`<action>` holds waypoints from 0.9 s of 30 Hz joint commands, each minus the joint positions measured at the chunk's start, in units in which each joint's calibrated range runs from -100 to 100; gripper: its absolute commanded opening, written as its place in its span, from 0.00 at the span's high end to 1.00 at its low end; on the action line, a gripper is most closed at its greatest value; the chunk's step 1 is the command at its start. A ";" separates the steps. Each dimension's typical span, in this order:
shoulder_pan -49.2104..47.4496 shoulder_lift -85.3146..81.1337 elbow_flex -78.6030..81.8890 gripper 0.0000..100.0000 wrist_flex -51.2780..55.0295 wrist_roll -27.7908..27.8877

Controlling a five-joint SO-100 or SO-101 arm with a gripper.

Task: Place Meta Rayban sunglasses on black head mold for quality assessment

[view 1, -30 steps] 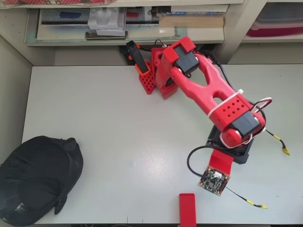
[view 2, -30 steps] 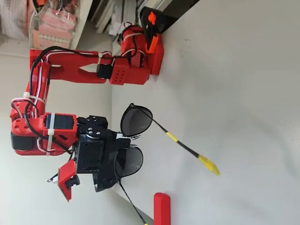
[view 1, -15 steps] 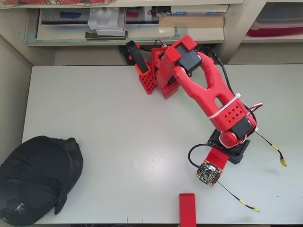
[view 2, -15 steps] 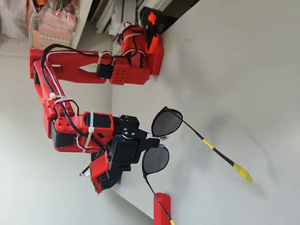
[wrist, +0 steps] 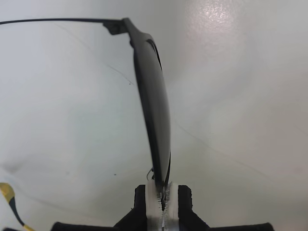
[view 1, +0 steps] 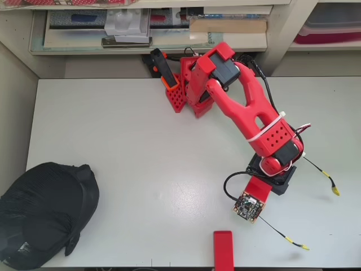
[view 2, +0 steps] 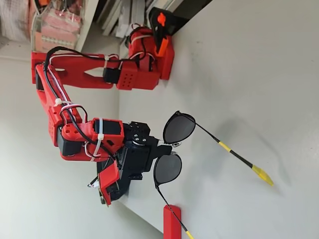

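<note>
At about eight o'clock on the tabletop [view 1: 141,169] in the overhead view sits the head mold [view 1: 42,214], a big black dome, well apart from everything else. Near six o'clock a red block [view 1: 223,250] lies at the tabletop's edge. Toward four o'clock the red arm [view 1: 248,113] reaches from its base at twelve, and the pincer [view 2: 158,151] is clamped narrowly on the bridge of the sunglasses [view 2: 172,144] in the fixed view, between the two dark lenses. The wrist view shows both fingers [wrist: 185,204] pressed against the frame [wrist: 156,120], seen edge-on. Yellow-tipped arms [view 1: 327,180] of the sunglasses stick out toward three and five o'clock in the overhead view.
</note>
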 commanded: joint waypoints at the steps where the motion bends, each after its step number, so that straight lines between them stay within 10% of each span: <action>1: -1.10 -6.26 -1.34 0.81 -1.19 0.22; 27: -2.25 -6.09 -0.34 0.77 -1.28 0.35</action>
